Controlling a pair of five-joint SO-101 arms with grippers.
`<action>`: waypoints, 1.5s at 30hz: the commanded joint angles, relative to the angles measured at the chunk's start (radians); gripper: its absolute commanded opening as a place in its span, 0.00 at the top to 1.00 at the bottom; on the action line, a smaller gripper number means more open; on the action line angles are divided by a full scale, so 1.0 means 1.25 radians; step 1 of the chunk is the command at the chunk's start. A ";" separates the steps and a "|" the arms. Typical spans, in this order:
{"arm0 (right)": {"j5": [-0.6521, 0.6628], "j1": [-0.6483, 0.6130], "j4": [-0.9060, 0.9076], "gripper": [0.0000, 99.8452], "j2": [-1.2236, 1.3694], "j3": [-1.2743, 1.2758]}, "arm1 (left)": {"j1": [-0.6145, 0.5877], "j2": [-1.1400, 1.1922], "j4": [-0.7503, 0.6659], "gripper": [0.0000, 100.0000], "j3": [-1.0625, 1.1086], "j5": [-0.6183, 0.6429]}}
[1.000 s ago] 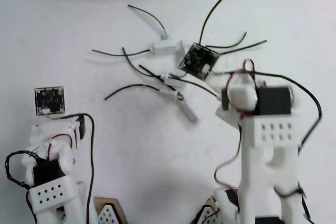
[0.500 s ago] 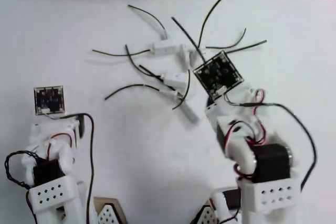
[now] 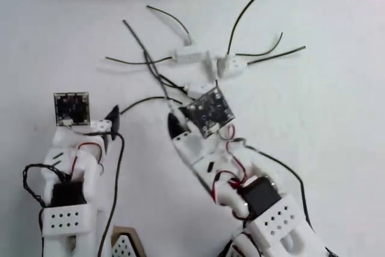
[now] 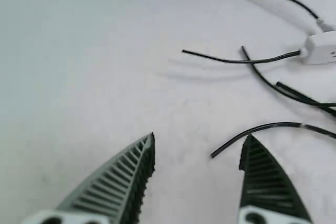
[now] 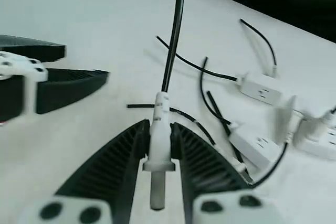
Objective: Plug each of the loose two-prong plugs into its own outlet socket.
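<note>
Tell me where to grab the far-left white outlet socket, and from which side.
Pinch the outlet socket across its two long sides, coming down from above. It lies flat with a cord running off one end, so the long sides are the parallel faces, and its narrow width suits the open left gripper.

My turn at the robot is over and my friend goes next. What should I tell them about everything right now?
Left gripper: open, empty, over bare table, a loose cord end just ahead.
Right gripper: shut on a white plug, its black cord running off ahead.
Sockets: far socket and near socket lie among cords beyond the right gripper; a third white block sits beside them.
Done: one plug picked up.
Left: seat it in a socket; I cannot tell whether any other plug is already seated.
</note>
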 commanded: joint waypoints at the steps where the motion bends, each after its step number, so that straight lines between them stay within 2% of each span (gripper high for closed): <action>1: -0.018 -0.064 -0.066 0.98 -0.014 0.016 | 0.091 -0.020 -0.066 0.74 -0.011 0.020; 6: -0.018 -0.095 -0.064 0.98 -0.014 0.027 | 0.160 -0.020 -0.075 0.74 -0.056 0.020; 15: -0.018 -0.095 -0.064 0.98 -0.014 0.061 | 0.277 -0.020 0.063 0.74 -0.200 0.016; 26: -0.015 -0.093 -0.042 0.98 -0.014 0.065 | 0.365 -0.021 0.083 0.74 -0.218 0.015; 31: -0.014 -0.091 -0.041 0.98 -0.014 0.068 | 0.401 -0.021 0.085 0.74 -0.216 -0.052; 36: -0.012 -0.089 -0.041 0.98 -0.014 0.077 | 0.400 -0.021 0.113 0.74 -0.216 -0.028; 39: -0.012 -0.051 -0.041 0.98 -0.020 0.082 | 0.365 -0.021 0.123 0.74 -0.217 -0.001; 45: -0.018 0.142 -0.085 0.98 -0.015 0.083 | 0.272 -0.017 0.128 0.73 -0.216 0.007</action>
